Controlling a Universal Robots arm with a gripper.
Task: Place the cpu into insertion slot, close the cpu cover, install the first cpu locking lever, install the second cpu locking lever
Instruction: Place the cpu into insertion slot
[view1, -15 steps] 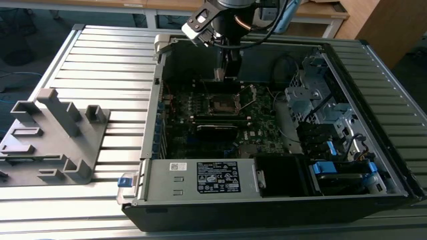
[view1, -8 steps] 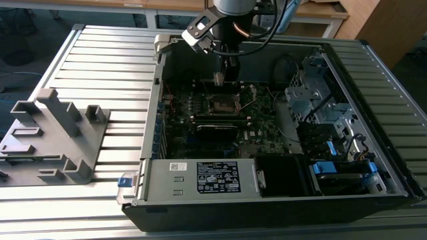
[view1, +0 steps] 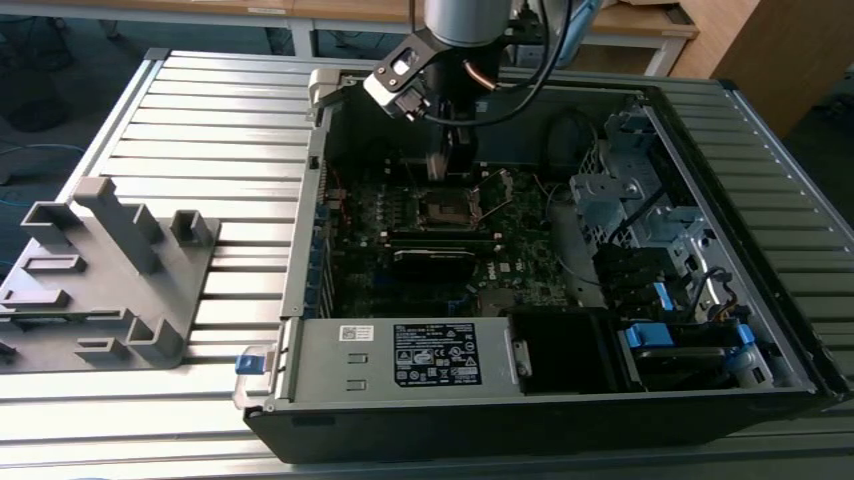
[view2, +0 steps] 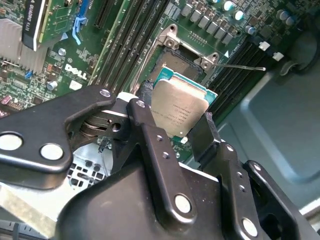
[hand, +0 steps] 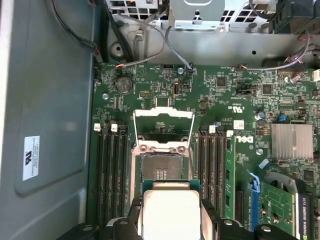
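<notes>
Outward from pincer (view1: 443, 168): slatted table (view1: 200, 120), desks (view1: 354, 10).

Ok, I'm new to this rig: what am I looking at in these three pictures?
One grey robot arm reaches into an open black-and-silver computer case lying on a slatted metal table, beside a grey plastic fixture. The exterior view looks on from off the arm; both wrist views ride on it. The arm's black end effector is shut on the cpu, a small flat square chip with a dull grey metal top, held above the green motherboard. Close by sits the insertion slot, a small silver-rimmed square socket, empty, with its cpu cover, a thin silver frame, swung open.
</notes>
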